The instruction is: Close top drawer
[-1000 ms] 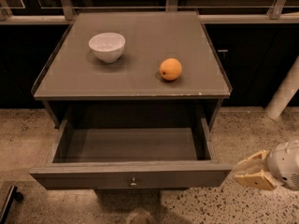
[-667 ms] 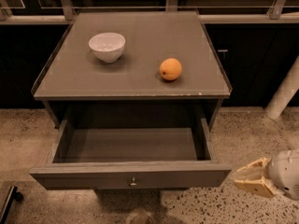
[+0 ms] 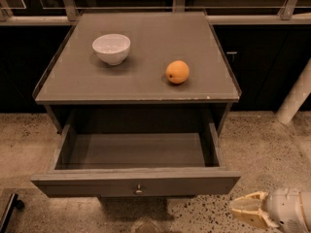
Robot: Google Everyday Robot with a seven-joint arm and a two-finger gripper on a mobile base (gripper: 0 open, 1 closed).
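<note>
The top drawer of a grey-brown cabinet is pulled far out and its inside is empty. A small round metal knob sits at the centre of its front. My gripper is at the bottom right of the camera view, low and to the right of the drawer's front right corner, pointing left. It does not touch the drawer. Nothing shows between its cream fingers.
On the cabinet top stand a white bowl at the back left and an orange to the right of centre. A white post leans at the right. The floor is speckled stone. A dark object shows at the bottom left.
My gripper has moved down and slightly left, further toward the bottom edge. The drawer, bowl and orange have not moved.
</note>
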